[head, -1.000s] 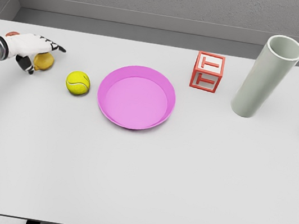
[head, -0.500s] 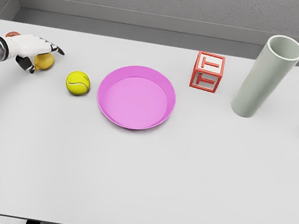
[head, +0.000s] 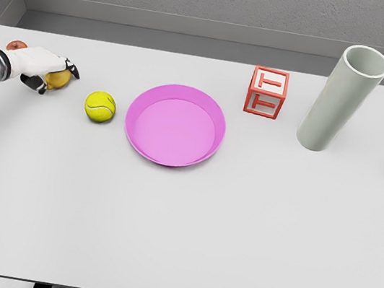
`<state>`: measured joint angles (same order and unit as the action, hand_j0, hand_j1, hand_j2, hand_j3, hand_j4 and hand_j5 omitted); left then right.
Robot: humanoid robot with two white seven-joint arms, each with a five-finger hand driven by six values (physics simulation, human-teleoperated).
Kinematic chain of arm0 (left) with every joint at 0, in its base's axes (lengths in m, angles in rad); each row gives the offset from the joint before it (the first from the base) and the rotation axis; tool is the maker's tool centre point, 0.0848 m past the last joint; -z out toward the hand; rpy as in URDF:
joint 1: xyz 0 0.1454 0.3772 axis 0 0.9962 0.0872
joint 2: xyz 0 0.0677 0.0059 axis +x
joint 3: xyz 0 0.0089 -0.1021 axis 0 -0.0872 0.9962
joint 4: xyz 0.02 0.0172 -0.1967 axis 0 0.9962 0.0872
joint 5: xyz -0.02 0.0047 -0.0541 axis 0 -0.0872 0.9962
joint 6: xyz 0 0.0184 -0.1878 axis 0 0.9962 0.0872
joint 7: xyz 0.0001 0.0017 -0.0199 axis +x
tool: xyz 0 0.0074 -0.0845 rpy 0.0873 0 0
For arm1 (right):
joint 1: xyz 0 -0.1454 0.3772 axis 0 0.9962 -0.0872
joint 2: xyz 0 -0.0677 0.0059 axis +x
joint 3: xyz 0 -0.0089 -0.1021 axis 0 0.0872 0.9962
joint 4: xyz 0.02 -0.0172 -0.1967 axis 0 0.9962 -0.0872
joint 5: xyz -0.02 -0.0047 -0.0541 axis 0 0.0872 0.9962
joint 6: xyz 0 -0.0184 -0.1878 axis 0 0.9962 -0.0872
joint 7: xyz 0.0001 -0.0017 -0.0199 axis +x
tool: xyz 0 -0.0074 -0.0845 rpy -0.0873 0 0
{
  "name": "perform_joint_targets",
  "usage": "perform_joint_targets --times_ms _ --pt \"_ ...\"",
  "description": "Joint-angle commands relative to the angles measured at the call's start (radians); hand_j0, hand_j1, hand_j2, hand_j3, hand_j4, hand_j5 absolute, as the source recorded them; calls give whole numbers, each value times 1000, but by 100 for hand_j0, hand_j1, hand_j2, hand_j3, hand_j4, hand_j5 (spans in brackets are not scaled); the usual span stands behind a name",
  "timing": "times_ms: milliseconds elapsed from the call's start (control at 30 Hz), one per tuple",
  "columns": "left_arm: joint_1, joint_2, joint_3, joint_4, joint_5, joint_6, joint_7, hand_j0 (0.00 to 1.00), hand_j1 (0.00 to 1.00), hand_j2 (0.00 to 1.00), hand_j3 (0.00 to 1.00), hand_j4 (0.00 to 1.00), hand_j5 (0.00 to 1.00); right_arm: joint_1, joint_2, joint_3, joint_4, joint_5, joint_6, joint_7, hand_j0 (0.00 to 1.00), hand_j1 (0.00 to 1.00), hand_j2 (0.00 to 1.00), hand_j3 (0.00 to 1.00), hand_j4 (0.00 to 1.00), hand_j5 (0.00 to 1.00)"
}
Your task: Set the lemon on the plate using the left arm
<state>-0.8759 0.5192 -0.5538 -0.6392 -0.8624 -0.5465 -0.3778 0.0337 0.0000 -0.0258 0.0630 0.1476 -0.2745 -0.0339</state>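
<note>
Head view: my left hand (head: 42, 68) has its fingers curled down over the lemon (head: 58, 79), apparently gripping it against the table (head: 176, 244). To do this well, I judge the grip must settle fully before lifting, then clear the tennis ball (head: 100, 107) lying between hand and plate (head: 174, 125). The lemon shows as a dull yellow, rounded patch, mostly hidden beneath my fingers.

Lemon (head: 58, 79): small, dull yellow, at far-left of table, mostly covered by the left hand (head: 40, 67), whose fingers curl over its top. Plate (head: 175, 124): round, pink-magenta, shallow w/ raised rim, lying flat, empty, near table centre, well apart from lemon.
</note>
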Motion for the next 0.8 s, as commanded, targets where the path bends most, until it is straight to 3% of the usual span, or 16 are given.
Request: perform_joint_targets --times_ms 0,767 --pt "2 -1 -1 -2 14 -7 -6 65 65 65 65 65 65 0 0 0 0 0 0 0 100 100 100 100 100 100" --pt "-6 22 26 -16 31 -64 -6 49 49 49 49 49 49 0 0 0 0 0 0 0 100 100 100 100 100 100"
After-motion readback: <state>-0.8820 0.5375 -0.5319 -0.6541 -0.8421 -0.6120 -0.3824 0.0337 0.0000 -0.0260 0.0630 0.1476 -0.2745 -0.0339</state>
